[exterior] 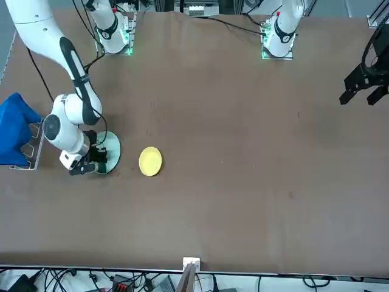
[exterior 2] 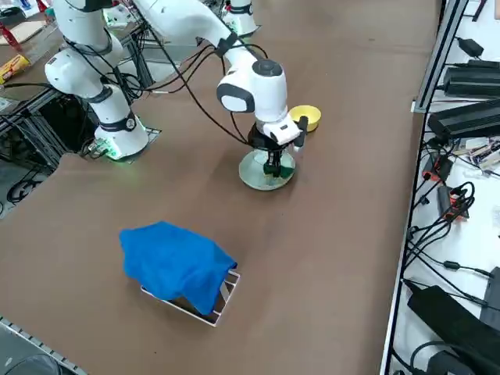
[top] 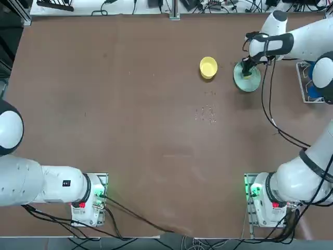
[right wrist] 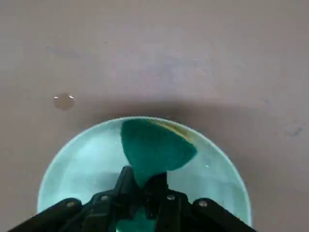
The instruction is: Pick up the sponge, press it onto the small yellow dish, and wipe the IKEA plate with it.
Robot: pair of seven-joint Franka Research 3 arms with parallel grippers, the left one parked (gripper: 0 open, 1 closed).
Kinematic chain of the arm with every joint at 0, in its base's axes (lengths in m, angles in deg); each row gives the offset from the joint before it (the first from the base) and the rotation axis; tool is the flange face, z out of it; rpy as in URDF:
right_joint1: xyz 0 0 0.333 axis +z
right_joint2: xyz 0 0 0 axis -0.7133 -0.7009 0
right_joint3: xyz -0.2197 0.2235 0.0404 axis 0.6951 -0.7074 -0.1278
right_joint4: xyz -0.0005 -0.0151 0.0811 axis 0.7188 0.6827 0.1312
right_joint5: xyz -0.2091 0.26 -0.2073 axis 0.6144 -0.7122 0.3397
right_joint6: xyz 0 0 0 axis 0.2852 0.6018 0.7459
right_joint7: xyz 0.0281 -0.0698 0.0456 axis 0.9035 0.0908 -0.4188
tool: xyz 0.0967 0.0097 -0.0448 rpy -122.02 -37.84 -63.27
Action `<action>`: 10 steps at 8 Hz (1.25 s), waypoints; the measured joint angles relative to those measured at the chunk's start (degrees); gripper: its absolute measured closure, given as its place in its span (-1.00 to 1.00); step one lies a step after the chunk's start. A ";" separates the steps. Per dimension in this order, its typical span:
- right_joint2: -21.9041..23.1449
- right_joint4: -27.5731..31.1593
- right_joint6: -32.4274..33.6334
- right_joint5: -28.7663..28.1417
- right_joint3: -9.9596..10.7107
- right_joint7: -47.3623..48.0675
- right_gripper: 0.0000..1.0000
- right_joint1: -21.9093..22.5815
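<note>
At two o'clock on the table, my right gripper pinches the sponge mid-body, over the plate; it should be light and very soft, so this middle hold suits.

Sponge: dark green scouring face with a sliver of yellow foam; pinched and buckled in the right tool, over the IKEA plate. Plate: round, pale mint-green, low-rimmed; lying flat on the table. Small yellow dish: round, raised rim; standing upright on the table, near the plate, not touching.
</note>
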 joint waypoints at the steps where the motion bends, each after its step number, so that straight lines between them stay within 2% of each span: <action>1: 0.00 0.00 0.04 0.00 0.00 1.67 0.81 0.81; 6: 0.38 0.50 0.32 0.00 -0.53 7.67 0.81 4.01; 10: 4.11 4.93 0.45 -0.03 -1.13 7.95 0.81 4.29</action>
